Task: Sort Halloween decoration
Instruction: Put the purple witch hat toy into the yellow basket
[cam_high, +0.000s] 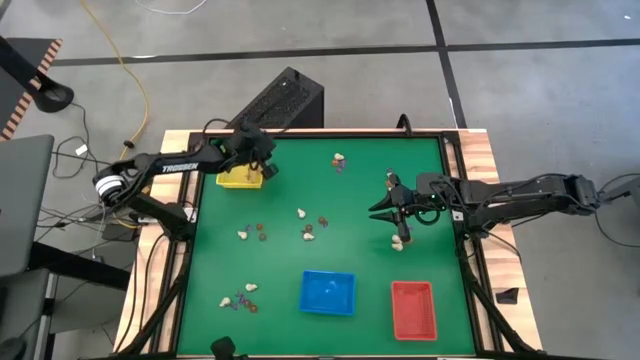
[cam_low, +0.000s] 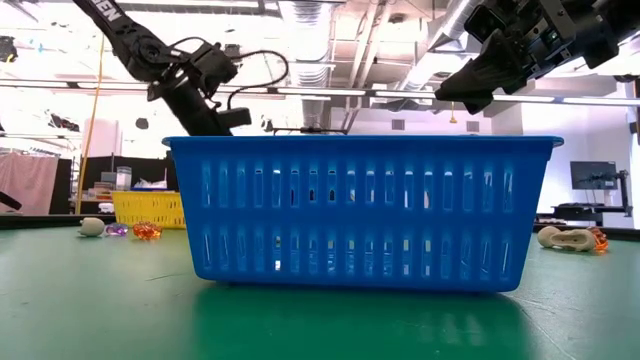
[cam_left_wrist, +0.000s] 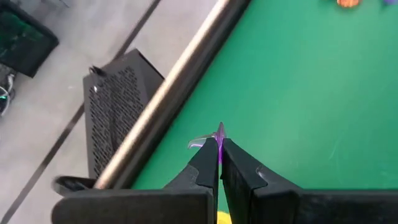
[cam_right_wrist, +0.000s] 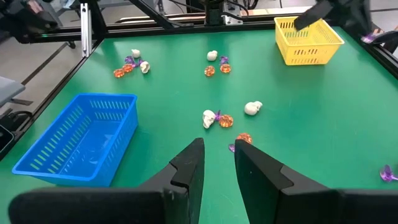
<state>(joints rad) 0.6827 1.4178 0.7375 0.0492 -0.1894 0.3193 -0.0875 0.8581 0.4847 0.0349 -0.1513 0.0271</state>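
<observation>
- Left arm: dark links, white TROSSEN lettering, a black cable looped beside the left hand.
- Right hand: two matte black, wedge-shaped fingers.

Green table: 3 trays, trinkets

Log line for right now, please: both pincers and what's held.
left pincer: shut on purple trinket, over yellow tray | right pincer: open, empty, above table | blue tray: appears empty
</observation>
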